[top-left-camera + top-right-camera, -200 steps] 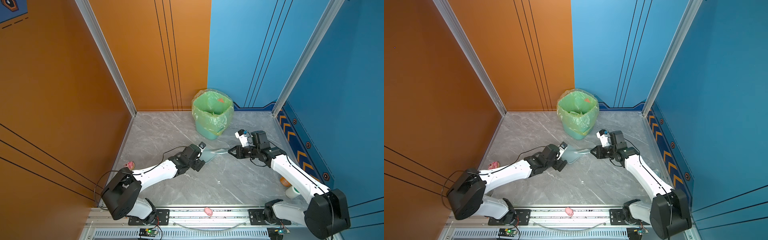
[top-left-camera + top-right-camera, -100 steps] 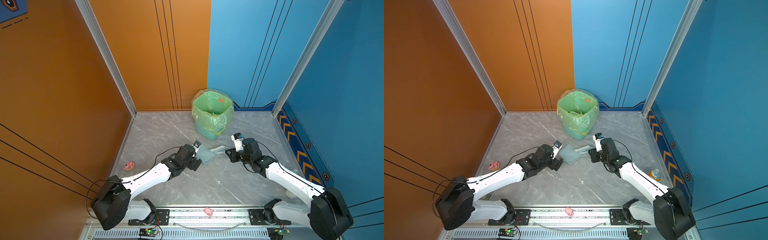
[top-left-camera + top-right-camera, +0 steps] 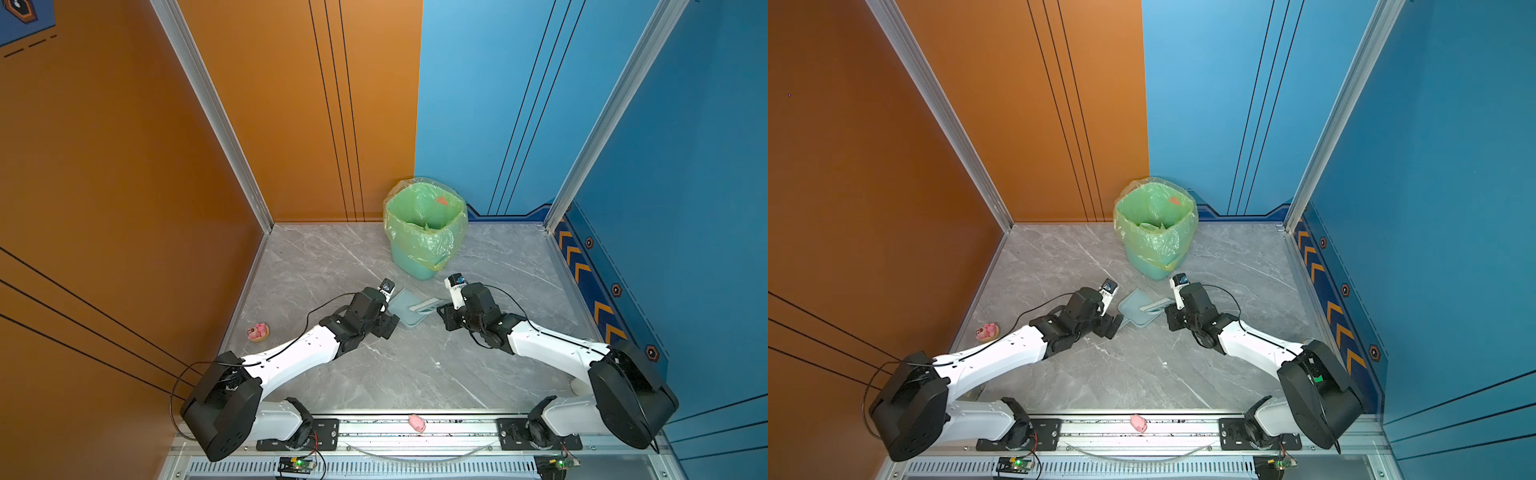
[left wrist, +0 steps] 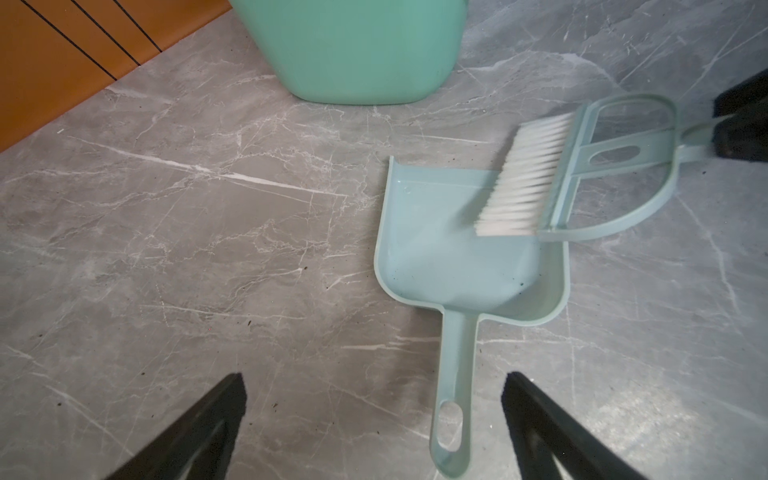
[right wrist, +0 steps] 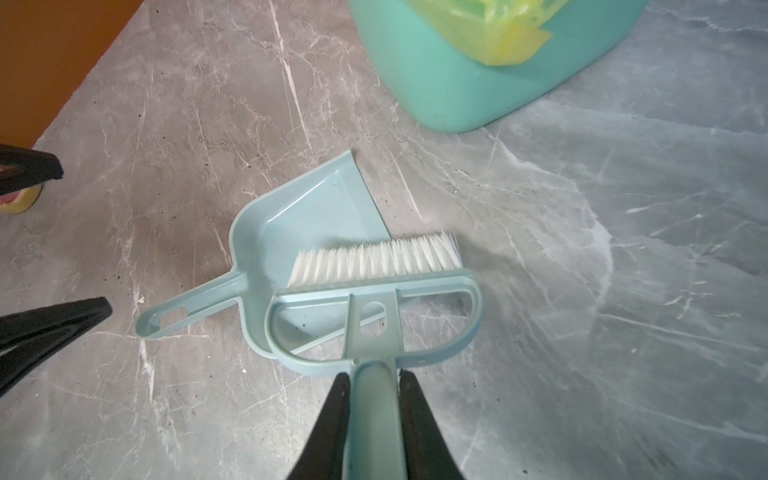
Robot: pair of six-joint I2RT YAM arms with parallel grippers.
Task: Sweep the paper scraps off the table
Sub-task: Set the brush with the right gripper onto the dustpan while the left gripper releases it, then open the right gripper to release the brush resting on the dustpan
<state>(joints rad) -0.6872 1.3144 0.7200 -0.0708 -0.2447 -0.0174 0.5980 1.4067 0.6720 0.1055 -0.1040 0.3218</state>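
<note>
The brush is pinched by its handle in the right pincer, and the two fingers are pressed tight on it. The brush is held low, so that its white hairs lie over the dustpan, as if the last bits were being pushed in. The dustpan is laid flat on the table, with its open side turned roughly toward the bin, so little turning would be needed to tip it in

The left pincer is spread wide and nothing is held in it. It is placed just left of the dustpan, and the end of the dustpan's handle is seen between its two fingers. How high above the handle it hangs cannot be told. It is judged that the handle is meant to be grabbed next

One of the paper scraps, a small orange bit, looks to be stuck high on the bag inside the bin. No others can be made out, and none are seen on the table or in the dustpan. So the sweeping is judged to be nearly done

The bin is near the dustpan, and its rim is high, so the dustpan would have to be lifted well up to clear it. The two pincers are close together with the dustpan between them, so a bump could happen there. Much open table is left toward the rail and out to the walls. A pink pig is sat on the rail, and another pink toy is by the orange wall, both well apart from the work
</note>
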